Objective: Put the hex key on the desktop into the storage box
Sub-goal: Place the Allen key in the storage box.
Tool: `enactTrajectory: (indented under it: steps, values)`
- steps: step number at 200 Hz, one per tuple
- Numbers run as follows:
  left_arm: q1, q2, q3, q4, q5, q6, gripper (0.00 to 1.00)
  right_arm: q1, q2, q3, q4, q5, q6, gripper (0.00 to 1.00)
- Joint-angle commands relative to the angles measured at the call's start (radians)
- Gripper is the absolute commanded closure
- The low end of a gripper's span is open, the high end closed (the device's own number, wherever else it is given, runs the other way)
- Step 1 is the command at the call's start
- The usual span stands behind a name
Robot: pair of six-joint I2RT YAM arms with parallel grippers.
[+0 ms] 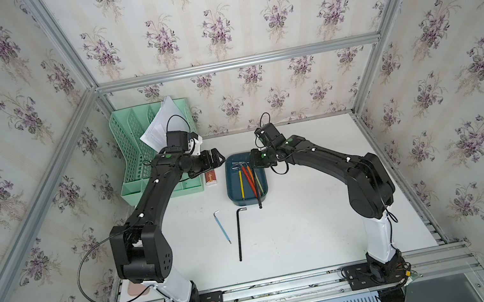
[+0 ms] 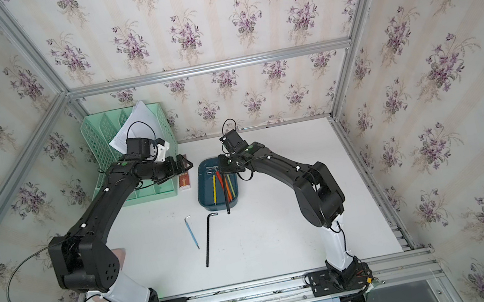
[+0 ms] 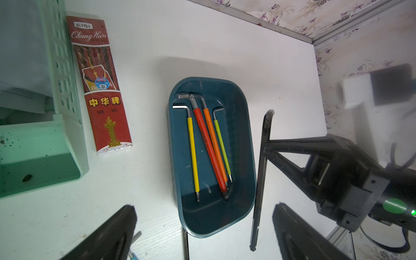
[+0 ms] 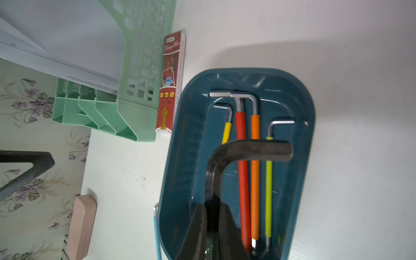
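In both top views the right pincer [image 1: 256,165] hangs over the storage box [image 1: 234,193]. Its fingertips are hidden under the wrist, so the grip is hard to read from here. A black hex key [image 1: 259,201] comes out below it and crosses the near rim of the box. On the desk [image 1: 315,229], near the box, lie a blue hex key [image 1: 222,227] and a long black hex key [image 1: 241,236], a little apart. The left pincer [image 1: 221,159] is by the far left corner of the box.

In the left wrist view the left pincer's fingers [image 3: 108,236] are cut off by the frame. They stand wide apart with nothing between them. The right pincer is clamped on the black hex key, which seems lifted beside the box wall. Four coloured hex keys [image 3: 209,146] lie inside the box.

In the right wrist view the bend of the black hex key is blurred, above the box interior. The fingers [image 4: 229,231] press on its shaft, and their lower part is out of frame.
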State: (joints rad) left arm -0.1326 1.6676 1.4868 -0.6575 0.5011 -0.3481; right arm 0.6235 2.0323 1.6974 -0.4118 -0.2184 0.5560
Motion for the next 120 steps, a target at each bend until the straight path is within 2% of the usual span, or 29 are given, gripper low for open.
enactTrajectory:
  steps: [1, 70, 120]
  values:
    - [0.001, -0.009, 0.009, -0.001, 0.002, 0.008, 0.01, 0.001, 0.046, 0.049, 0.042, -0.054, 0.028, 1.00]
    - [0.001, -0.018, 0.010, -0.004, -0.005, 0.012, 0.01, -0.002, 0.271, 0.297, -0.009, -0.040, 0.033, 1.00]
    - [0.003, -0.021, 0.009, -0.002, -0.010, 0.012, 0.01, -0.005, 0.313, 0.329, -0.019, -0.030, 0.026, 1.00]
